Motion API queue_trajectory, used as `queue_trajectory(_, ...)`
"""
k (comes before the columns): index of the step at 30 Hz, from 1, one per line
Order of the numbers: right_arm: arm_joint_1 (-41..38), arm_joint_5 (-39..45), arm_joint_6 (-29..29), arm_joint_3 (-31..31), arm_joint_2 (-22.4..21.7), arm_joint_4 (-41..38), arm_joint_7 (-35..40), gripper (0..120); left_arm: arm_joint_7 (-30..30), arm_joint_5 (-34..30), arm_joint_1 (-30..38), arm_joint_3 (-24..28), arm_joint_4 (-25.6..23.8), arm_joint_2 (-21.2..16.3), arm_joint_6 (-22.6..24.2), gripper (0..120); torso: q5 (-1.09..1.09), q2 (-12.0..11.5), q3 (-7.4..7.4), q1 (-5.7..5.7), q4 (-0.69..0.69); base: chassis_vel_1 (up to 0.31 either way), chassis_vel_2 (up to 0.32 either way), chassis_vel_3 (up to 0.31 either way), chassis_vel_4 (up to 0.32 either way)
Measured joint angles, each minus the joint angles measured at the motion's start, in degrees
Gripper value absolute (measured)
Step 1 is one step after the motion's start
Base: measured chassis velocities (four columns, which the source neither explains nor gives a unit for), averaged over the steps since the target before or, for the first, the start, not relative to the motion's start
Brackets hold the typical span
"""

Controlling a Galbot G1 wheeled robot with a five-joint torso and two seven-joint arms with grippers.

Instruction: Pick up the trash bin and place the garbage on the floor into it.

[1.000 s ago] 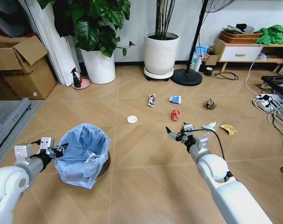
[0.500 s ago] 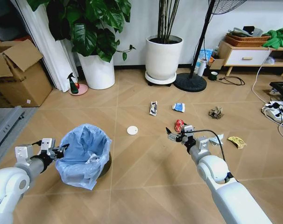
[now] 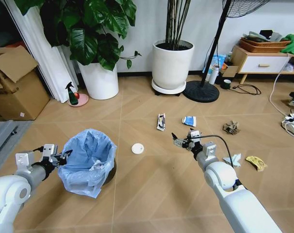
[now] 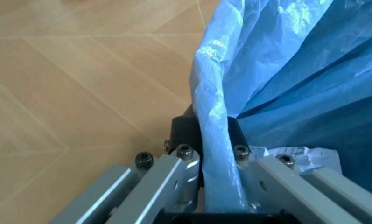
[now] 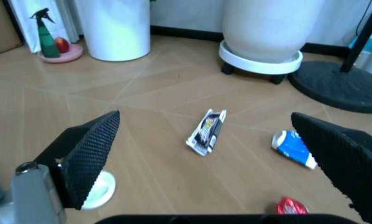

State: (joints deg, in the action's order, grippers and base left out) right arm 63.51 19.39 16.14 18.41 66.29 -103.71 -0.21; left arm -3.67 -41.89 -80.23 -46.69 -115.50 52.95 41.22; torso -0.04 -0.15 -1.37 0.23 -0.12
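Your left gripper (image 3: 63, 157) is closed on the near-left rim of the trash bin (image 3: 89, 162); in the left wrist view its fingers (image 4: 186, 128) pinch the dark rim together with a fold of the light blue bag liner (image 4: 285, 70). The bin sits low at the left of the head view, over the floor (image 3: 152, 194); contact between bin and boards cannot be confirmed. Your right gripper (image 3: 180, 140) is held out in front of the robot, above the floor, jaws spread wide and holding nothing; the right wrist view shows both black pads (image 5: 89, 156) well apart. The garbage lies loose on the boards: a white disc (image 3: 138, 148) between bin and right gripper, a black-white wrapper (image 3: 160, 122) and a blue wrapper (image 3: 189, 121) beyond the gripper, a red can (image 5: 292, 206) close under it, brown crumpled paper (image 3: 230, 128), white paper (image 3: 233, 159) and a yellow wrapper (image 3: 256, 162) to its right.
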Motion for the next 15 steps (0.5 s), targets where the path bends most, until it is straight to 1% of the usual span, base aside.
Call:
queue_trajectory(9,0.2,-0.5,-0.3,0.1,0.4,0.2,-0.3,100,0.0,0.1,-0.1,0.1,-0.2,0.1,0.0,0,-0.02,0.0,0.00,0.00,-0.01,-0.187,0.177,0.173,-0.183)
queue_trajectory(12,0.2,-0.6,-0.3,0.0,0.6,0.3,-0.4,100,0.0,0.2,-0.2,0.1,-0.2,0.2,0.0,0,0.01,0.0,0.00,0.00,0.00,-0.167,0.186,0.190,-0.181)
queue_trajectory(15,0.3,-0.8,-0.4,-0.1,0.6,0.3,-0.4,100,0.0,0.2,-0.3,0.0,-0.2,0.2,0.0,0,-0.03,0.0,0.00,0.00,0.00,-0.186,0.197,0.198,-0.191)
